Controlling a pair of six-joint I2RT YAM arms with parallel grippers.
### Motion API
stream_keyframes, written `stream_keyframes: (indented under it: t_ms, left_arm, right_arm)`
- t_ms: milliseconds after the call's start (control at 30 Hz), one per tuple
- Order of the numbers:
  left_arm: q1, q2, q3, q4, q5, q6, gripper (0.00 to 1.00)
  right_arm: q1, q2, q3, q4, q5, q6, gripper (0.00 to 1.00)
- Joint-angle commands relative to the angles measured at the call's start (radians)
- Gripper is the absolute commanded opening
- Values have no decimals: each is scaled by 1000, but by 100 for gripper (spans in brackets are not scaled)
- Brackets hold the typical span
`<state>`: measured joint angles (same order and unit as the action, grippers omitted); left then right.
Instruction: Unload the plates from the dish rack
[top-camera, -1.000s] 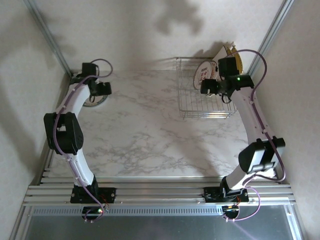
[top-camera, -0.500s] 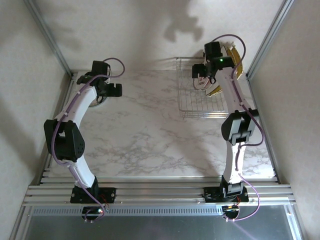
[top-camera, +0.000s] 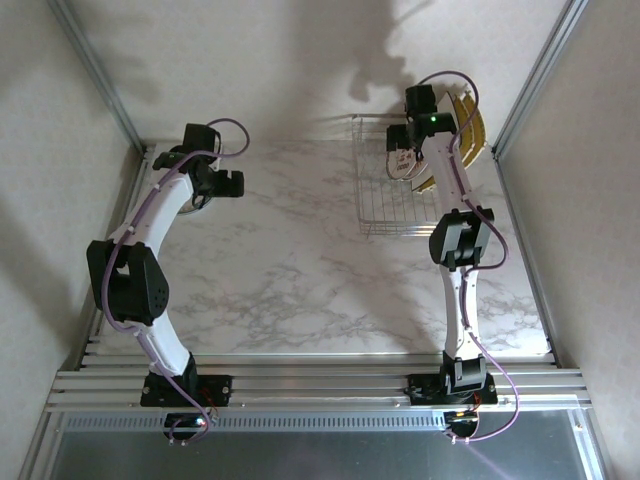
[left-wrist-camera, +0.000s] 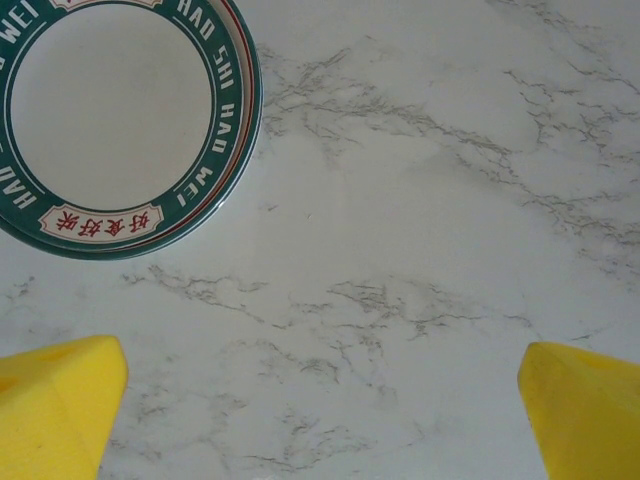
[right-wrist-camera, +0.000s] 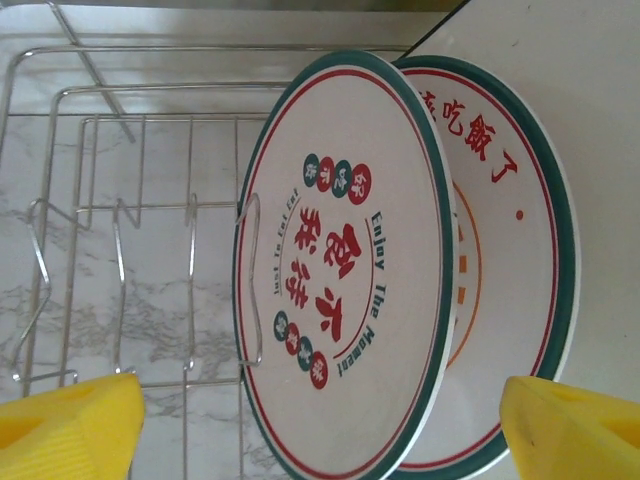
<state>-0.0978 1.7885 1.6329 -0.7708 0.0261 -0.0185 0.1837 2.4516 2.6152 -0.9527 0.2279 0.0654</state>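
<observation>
Two plates (right-wrist-camera: 340, 270) stand in the rack (right-wrist-camera: 150, 207) at 12 o'clock from the right gripper (right-wrist-camera: 320, 425). Its fingers (right-wrist-camera: 70, 430) are spread.

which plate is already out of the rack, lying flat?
The green-rimmed plate flat on the table; the other plates stand on edge in the dish rack.

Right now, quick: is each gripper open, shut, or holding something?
Left gripper: open, empty, above the table.
Right gripper: open, holding nothing, facing the front plate in the dish rack.
</observation>
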Motion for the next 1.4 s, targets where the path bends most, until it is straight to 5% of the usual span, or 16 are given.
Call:
stream_keyframes:
  t_ms: [0, 533, 733, 833, 1133, 1367]
  left_arm:
    - [-9, -16, 40, -48, -2, 8, 100]
    - [0, 24, 99, -76, -3, 12, 100]
    - [0, 25, 97, -78, -1, 14, 100]
    - [0, 26, 97, -80, -5, 12, 100]
    - [0, -10, 80, -87, -1, -3, 100]
    - [0, -18, 44, -68, 3, -8, 100]
  right_arm:
    - [-12, 33, 36, 29, 1, 0, 89]
    - [-18, 118, 97, 91, -38, 31, 57]
    - [-18, 119, 95, 101, -32, 42, 41]
    - [-15, 117, 94, 98, -29, 51, 22]
    - [-4, 109, 86, 97, -7, 57, 0]
    - [5, 65, 72, 91, 10, 83, 0]
